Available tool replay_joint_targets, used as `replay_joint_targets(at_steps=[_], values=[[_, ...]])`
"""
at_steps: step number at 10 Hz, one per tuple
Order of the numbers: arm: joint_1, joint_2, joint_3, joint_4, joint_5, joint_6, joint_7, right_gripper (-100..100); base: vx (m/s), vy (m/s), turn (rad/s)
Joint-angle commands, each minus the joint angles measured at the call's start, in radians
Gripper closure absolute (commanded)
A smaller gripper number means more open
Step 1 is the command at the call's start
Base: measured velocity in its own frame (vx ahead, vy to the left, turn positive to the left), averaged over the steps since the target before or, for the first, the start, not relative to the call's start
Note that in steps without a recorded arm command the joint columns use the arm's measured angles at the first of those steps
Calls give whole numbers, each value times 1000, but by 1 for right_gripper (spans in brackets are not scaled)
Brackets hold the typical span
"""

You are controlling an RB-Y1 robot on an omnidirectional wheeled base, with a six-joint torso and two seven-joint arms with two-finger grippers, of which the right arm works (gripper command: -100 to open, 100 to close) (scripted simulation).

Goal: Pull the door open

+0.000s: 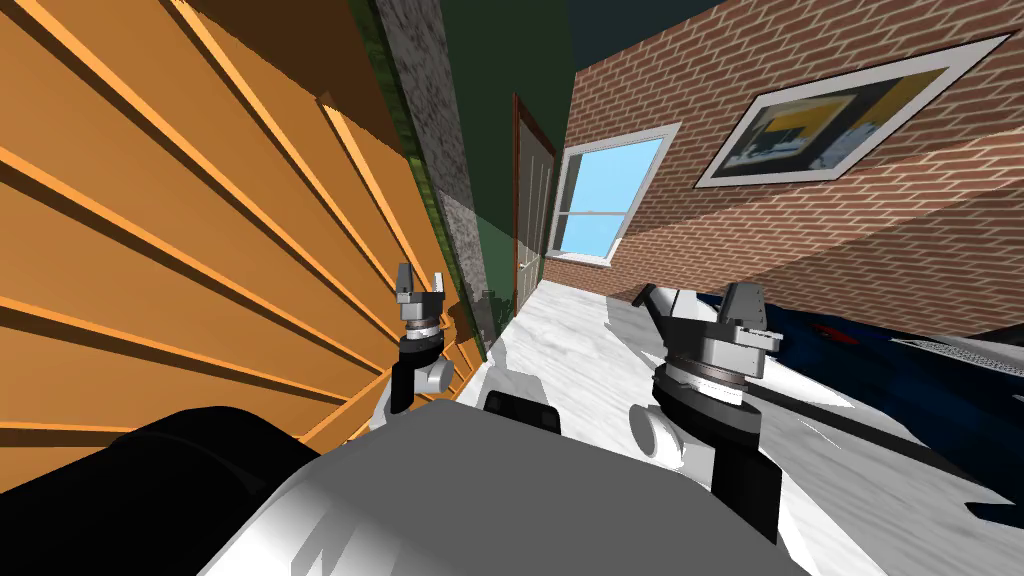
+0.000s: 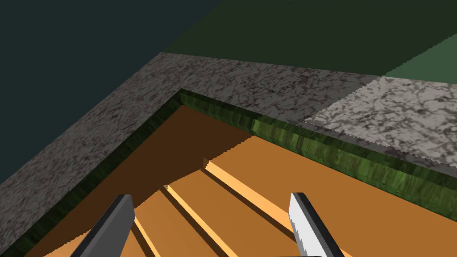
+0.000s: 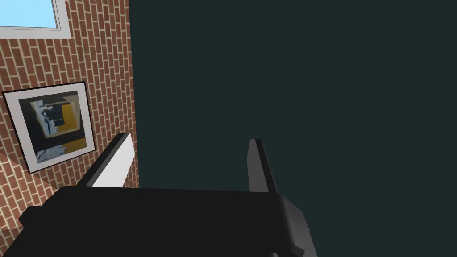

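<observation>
An orange door (image 1: 180, 250) with raised slats covers the left of the head view, close beside me. A green frame (image 1: 440, 220) and a grey stone surround (image 1: 430, 90) border its edge. My left gripper (image 1: 419, 278) points up right next to the door's edge, fingers open with nothing between them. In the left wrist view the left gripper (image 2: 209, 198) faces an upper corner of the door (image 2: 276, 192), where the green frame (image 2: 312, 143) meets the stone surround (image 2: 250, 84). My right gripper (image 1: 745, 300) is raised to the right, away from the door, and the right gripper (image 3: 188, 140) stands open and empty.
A white marbled floor (image 1: 600, 350) runs ahead to a pale door (image 1: 533, 215) and a window (image 1: 610, 195). A brick wall with a framed picture (image 1: 850, 120) lines the right. A dark blue object (image 1: 900, 370) lies low at the right.
</observation>
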Motion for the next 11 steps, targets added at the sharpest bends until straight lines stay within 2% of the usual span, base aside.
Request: replay_joint_targets(at_steps=[1,11], values=[[-11,-9,13,28,-12,-7,-3,-100,59,-37,110],[-95,-67,112,242,-108,-63,-29,-100,124,-43,128]])
